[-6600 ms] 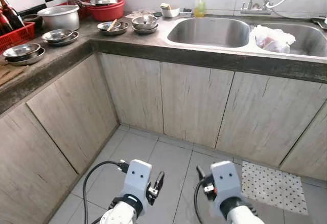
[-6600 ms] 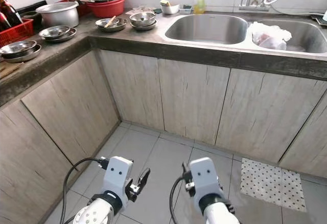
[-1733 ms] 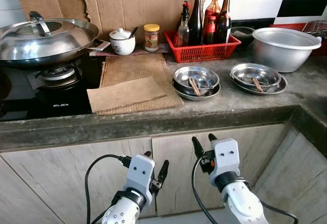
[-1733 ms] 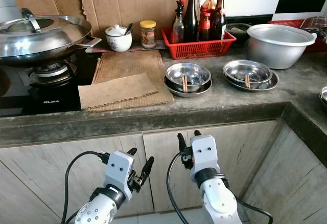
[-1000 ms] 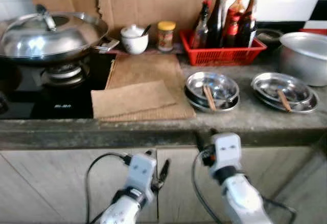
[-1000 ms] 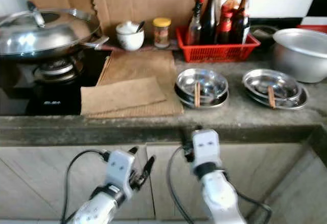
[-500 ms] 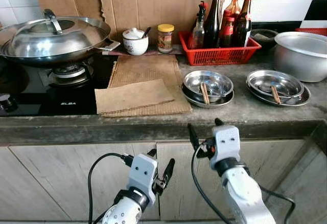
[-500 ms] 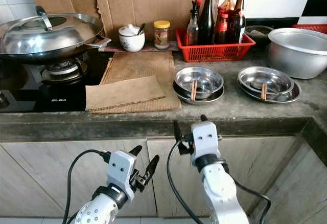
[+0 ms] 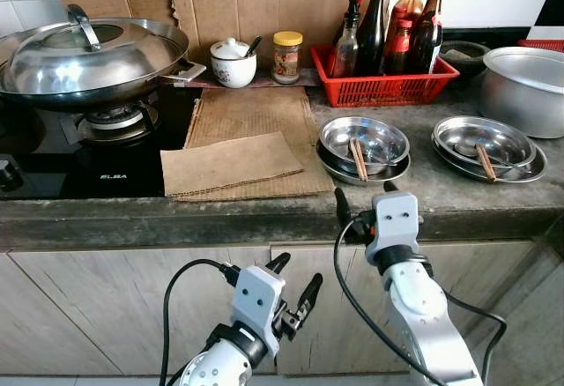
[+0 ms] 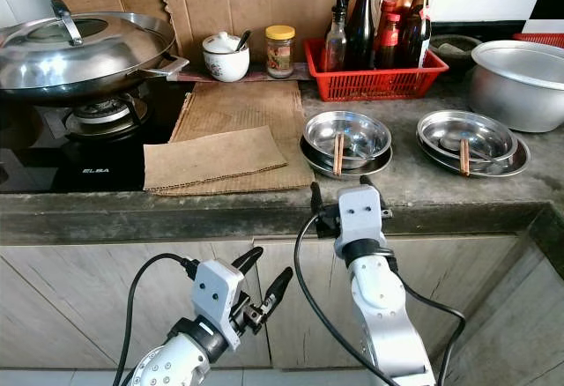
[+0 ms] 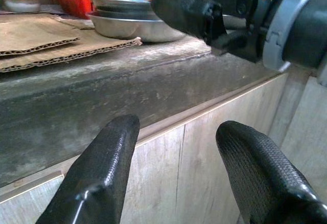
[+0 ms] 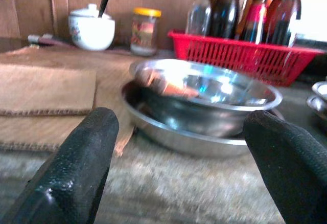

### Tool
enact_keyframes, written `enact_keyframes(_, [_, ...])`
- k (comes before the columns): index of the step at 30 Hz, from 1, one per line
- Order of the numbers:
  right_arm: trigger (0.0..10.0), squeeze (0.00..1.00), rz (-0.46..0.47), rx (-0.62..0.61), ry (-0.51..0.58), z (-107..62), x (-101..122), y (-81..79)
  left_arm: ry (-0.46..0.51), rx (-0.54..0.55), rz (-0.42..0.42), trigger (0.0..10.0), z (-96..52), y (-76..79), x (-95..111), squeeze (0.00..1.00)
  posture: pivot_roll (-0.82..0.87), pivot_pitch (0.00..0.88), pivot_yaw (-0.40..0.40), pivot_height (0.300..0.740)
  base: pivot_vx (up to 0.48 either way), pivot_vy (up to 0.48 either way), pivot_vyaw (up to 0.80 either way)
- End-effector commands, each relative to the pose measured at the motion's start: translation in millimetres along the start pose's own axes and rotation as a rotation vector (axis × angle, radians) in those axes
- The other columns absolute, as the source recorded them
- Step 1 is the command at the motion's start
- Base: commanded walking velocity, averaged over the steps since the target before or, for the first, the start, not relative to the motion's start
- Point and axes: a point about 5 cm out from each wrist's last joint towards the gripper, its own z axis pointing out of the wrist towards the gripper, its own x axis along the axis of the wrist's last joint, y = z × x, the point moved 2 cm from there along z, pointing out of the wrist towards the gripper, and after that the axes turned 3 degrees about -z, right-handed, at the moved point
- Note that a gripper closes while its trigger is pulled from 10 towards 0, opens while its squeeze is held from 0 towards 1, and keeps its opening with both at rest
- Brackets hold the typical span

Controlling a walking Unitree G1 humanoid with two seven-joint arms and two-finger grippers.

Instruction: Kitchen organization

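Your right gripper (image 9: 363, 197) has risen to the bench's front edge, jaws wide, facing the bowls (image 9: 363, 146); left gripper (image 9: 293, 291), open, hangs below.

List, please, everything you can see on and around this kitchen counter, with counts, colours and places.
Wok with lid: one, silver, on the gas stove at far left.
Cardboard sheets: two, brown, overlapping on the counter beside the stove.
Sugar pot: one, white, by the back wall.
Jar: one, yellow lid, next to the pot.
Basket: one, red, holding dark sauce bottles.
Steel dish stacks: two, silver, near one and right one, each with chopsticks.
Large basin: one, silver, far right.
Left gripper: open, low before the cabinets.
Right gripper: open, at the counter edge facing the near dish.
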Motion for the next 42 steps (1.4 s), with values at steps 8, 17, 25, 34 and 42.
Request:
enact_keyframes(8, [10.0,0.0,0.011,-0.006,0.035,8.4,6,-2.5,0.086,-0.018,0.017,10.0,-0.2,1.5,14,0.0,0.14,0.03,-0.007,0.74,0.0,0.0,0.0])
enact_keyframes(17, [10.0,0.0,0.03,0.007,0.055,16.3,11,-6.1,0.107,-0.01,0.029,10.0,0.1,0.8,16,0.0,0.14,0.033,-0.01,0.74,0.0,0.0,0.0])
enact_keyframes(25, [10.0,0.0,0.047,0.032,0.069,21.8,15,-14.1,0.107,-0.008,0.034,10.0,0.3,0.9,15,0.0,0.14,0.032,-0.011,0.74,0.0,0.0,0.0])
enact_keyframes(34, [5.2,0.0,0.051,0.049,0.079,25.5,16,-17.5,0.102,-0.003,0.036,10.0,0.0,0.4,13,0.0,0.14,0.035,-0.011,0.74,0.0,0.0,0.0])
enact_keyframes(42, [10.0,0.0,0.053,0.064,0.087,29.3,18,-20.2,0.097,-0.003,0.038,10.0,0.7,0.6,13,0.0,0.14,0.035,-0.015,0.74,0.0,0.0,0.0])
